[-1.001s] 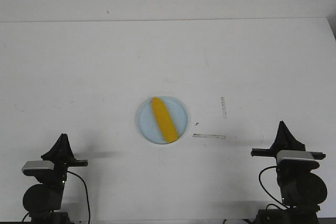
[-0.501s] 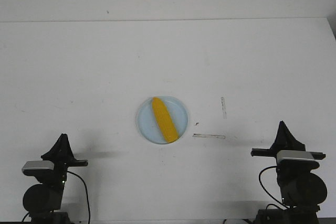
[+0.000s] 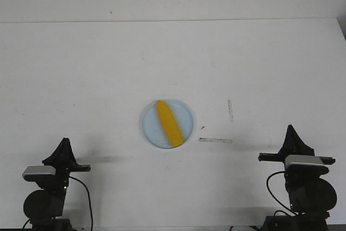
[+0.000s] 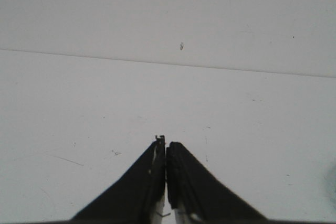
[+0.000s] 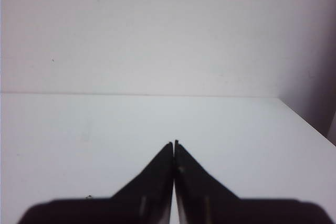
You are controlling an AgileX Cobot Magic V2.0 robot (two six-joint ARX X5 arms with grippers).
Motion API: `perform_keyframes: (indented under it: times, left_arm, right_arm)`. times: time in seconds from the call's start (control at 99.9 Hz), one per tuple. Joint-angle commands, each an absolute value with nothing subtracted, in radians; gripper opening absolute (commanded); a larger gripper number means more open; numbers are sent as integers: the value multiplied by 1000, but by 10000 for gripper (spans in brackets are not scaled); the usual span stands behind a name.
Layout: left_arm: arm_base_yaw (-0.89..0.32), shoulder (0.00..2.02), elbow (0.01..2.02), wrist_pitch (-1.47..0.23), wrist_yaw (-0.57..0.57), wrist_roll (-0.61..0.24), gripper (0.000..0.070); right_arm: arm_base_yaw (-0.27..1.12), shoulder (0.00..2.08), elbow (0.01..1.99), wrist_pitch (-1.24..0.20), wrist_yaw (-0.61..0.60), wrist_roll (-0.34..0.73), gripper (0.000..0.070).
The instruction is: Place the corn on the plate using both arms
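A yellow corn [image 3: 168,123] lies diagonally inside the pale blue plate [image 3: 186,116] at the middle of the white table, its pointed end toward the far side. My left gripper [image 3: 65,142] sits at the near left corner, far from the plate, shut with nothing in it. The right gripper [image 3: 291,129] rests at the near right, also shut and empty. Both wrist views show closed black fingertips, the left gripper [image 4: 166,142] and the right gripper [image 5: 174,142], over bare table; the corn is out of those views, but the plate's edge shows at the right of the left one.
A thin strip of tape [image 3: 215,140] lies just right of the plate, with a second short strip [image 3: 230,110] beyond it. The table's far edge [image 3: 173,21] meets a white wall. Its right edge [image 5: 307,119] shows in the right wrist view.
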State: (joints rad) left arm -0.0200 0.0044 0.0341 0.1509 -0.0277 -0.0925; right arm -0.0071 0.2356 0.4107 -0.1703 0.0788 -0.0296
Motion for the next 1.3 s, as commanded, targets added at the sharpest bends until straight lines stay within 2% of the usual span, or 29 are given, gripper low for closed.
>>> perform_keyframes:
  times: [0.0, 0.37, 0.651, 0.871, 0.961, 1.292]
  left_arm:
    - [-19, 3, 14, 166, -29, -93, 1]
    - [-19, 3, 14, 165, -29, -93, 1]
    - [-19, 3, 14, 166, -29, -93, 1]
    - [-19, 3, 14, 166, -29, -92, 1]
    - [-19, 3, 14, 161, -29, -93, 1]
    - [-19, 3, 14, 159, -29, -92, 1]
  right_arm:
    - [-7, 236, 413, -158, 79, -23, 2]
    - [1, 193, 366, -194, 52, -28, 2]
    - [8, 52, 172, -36, 17, -17, 2]
    - [9, 1, 68, 12, -9, 23, 2]
    - [14, 1, 12, 132, -27, 73, 2]
    - [20, 1, 13, 88, -27, 81, 2]
